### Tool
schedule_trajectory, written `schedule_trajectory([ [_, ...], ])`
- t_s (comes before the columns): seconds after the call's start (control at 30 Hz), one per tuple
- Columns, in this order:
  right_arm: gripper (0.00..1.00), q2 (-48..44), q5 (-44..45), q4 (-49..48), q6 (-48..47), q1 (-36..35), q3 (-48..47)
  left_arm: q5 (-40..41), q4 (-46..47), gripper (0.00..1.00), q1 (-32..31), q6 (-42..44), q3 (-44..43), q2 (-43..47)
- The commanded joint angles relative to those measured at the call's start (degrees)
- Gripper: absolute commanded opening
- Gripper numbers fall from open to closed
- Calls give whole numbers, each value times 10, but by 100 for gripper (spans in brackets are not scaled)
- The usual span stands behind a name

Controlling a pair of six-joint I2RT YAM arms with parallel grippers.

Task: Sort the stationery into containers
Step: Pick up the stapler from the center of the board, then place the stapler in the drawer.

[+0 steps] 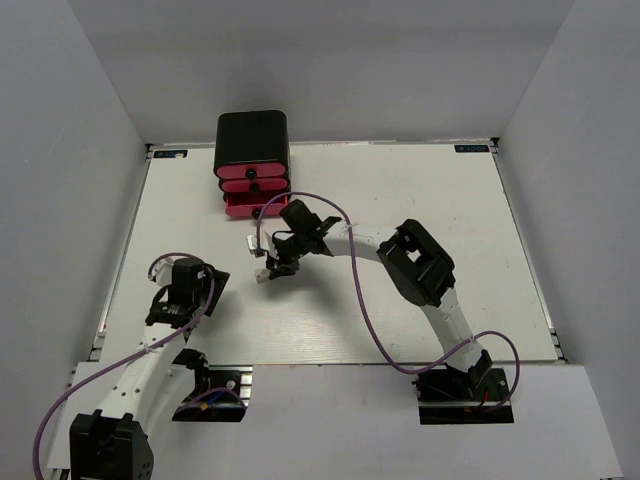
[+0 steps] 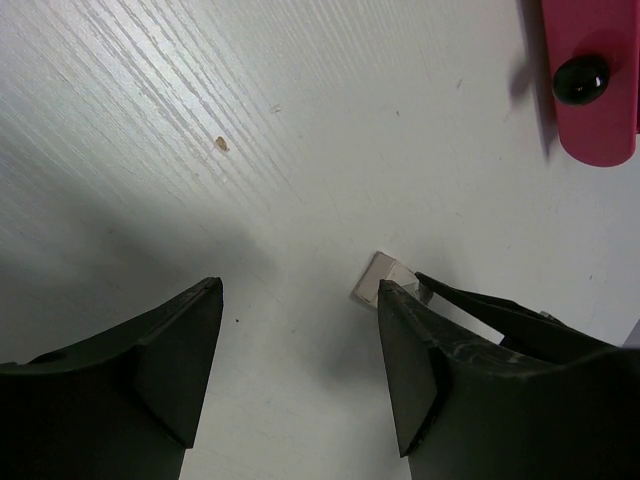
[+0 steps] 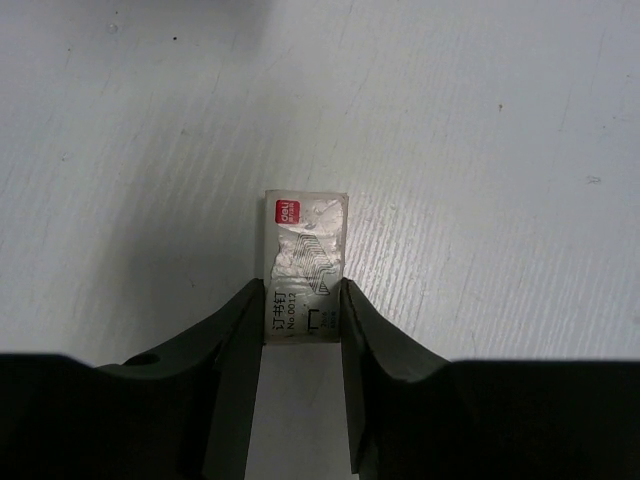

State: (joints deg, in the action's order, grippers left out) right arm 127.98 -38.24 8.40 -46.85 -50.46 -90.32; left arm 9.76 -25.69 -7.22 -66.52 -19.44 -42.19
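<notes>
A small white box of staples [image 3: 305, 265], one piece of the stationery, lies flat on the white table. My right gripper [image 3: 303, 305] is shut on it, with a finger pressed against each long side. From above, the box [image 1: 253, 244] shows just past that gripper [image 1: 266, 257], a little in front of the containers [image 1: 253, 150], a black chest with three pink drawers. My left gripper [image 2: 300, 330] stands open over bare table. The box [image 2: 378, 277] peeks out beside its right finger. From above, the left gripper [image 1: 182, 300] sits at the near left.
A pink drawer front with a black knob [image 2: 582, 78] shows at the top right of the left wrist view. A purple cable [image 1: 352, 290] loops over the table from the right arm. A small brown speck [image 2: 221, 144] lies on the table.
</notes>
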Motion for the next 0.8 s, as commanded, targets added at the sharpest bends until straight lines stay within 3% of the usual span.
schedule_trajectory([
  [0.0,12,-33,22,-24,23,13,-11,0,13,73,-1,0,-7,7],
  [0.13,8,-69,106,-135,56,33,-9,-23,43,73,-1,0,5,1],
  [0.27,7,-75,186,-199,32,47,-8,-29,57,73,-1,5,11,-4],
  [0.47,7,-47,229,-239,2,62,-37,-41,77,73,-1,5,16,-16],
  [0.63,6,-20,293,-355,-32,59,-25,-41,77,73,-1,5,16,-21],
  [0.77,6,21,302,-355,-51,58,-63,-41,82,73,-1,5,16,-21],
])
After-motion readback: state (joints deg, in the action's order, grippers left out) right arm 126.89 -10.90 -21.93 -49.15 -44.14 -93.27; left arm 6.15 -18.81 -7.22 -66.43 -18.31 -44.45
